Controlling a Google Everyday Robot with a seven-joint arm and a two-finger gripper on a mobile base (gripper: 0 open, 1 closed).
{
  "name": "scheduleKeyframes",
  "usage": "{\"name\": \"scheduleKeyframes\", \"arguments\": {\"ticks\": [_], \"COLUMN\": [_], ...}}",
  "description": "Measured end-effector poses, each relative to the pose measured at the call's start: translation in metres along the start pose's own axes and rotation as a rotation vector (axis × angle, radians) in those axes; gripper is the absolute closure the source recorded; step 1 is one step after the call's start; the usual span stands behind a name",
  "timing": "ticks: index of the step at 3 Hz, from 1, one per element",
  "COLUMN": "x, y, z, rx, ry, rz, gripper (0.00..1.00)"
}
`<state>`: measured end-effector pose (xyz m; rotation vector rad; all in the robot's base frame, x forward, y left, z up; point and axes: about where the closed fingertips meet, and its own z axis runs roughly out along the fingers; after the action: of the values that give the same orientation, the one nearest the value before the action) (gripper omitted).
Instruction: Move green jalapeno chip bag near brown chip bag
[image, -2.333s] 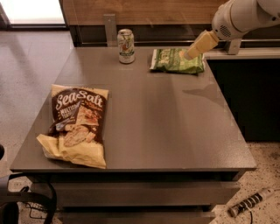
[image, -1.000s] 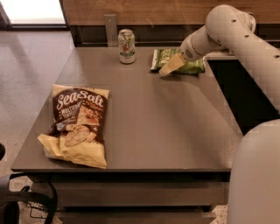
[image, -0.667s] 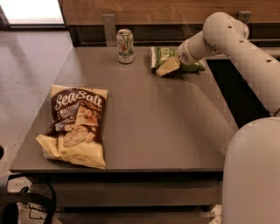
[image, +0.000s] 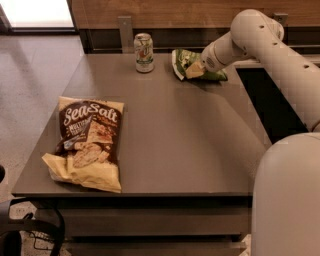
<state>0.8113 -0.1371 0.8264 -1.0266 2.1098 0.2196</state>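
The green jalapeno chip bag (image: 182, 58) is at the far right of the grey table (image: 185, 140), with its left end tipped up off the surface. My gripper (image: 194, 71) reaches in from the right and is shut on the bag's near edge. The brown chip bag (image: 90, 142), marked "Sea Salt", lies flat at the table's front left, far from the green bag.
A green-and-white soda can (image: 144, 52) stands upright at the far edge, just left of the green bag. My white arm (image: 280, 60) crosses the table's right side. A wooden wall panel (image: 175, 12) runs behind the table. The floor (image: 35, 85) lies to the left.
My gripper came down onto the green bag from the right and closed on it. The bag has shifted slightly left and its left end has risen. The brown bag and the can have not moved.
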Motion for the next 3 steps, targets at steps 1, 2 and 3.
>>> {"name": "scheduleKeyframes", "arguments": {"ticks": [1,2,3], "x": [-0.001,-0.001,-0.002], "y": [0.001,0.001,0.004], "z": [-0.002,-0.007,-0.051], "rx": [-0.002,0.002,0.04], "ry": [0.001,0.002,0.004], "rz": [-0.001,-0.002,-0.009], "gripper": [1.0,1.0,1.0]}}
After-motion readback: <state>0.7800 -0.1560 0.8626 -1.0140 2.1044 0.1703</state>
